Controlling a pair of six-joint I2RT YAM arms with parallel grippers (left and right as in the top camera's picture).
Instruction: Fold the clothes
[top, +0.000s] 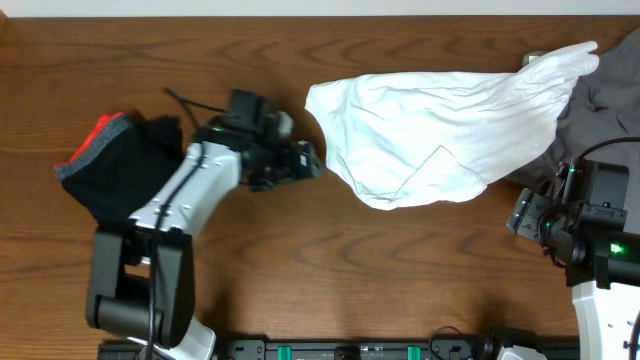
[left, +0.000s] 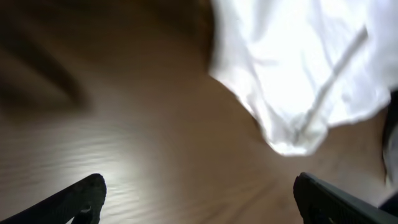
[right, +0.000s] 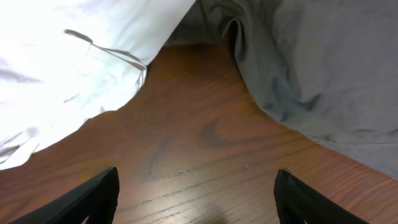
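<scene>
Though a dark garment (top: 120, 165) sits bundled by the bench's (top: 300, 280) left edge, overhead the white T-shirt (top: 440, 125) lies rumpled from mid-bench to the far right corner, overlapping a grey garment (top: 600, 110), so most folding looks undone. Left wrist: the left claw (left: 199, 202) hangs spread and empty over bare wood beside the shirt's edge. Right wrist: the right claw (right: 196, 199), spread and empty, faces open bench between both cloths.

The table (top: 400, 260) is carrying three garments: a white shirt (top: 440, 140) is lying crumpled right of centre, overlapping a grey cloth (top: 600, 95) at the right edge; a black garment (top: 115, 170) is sitting far left.
</scene>
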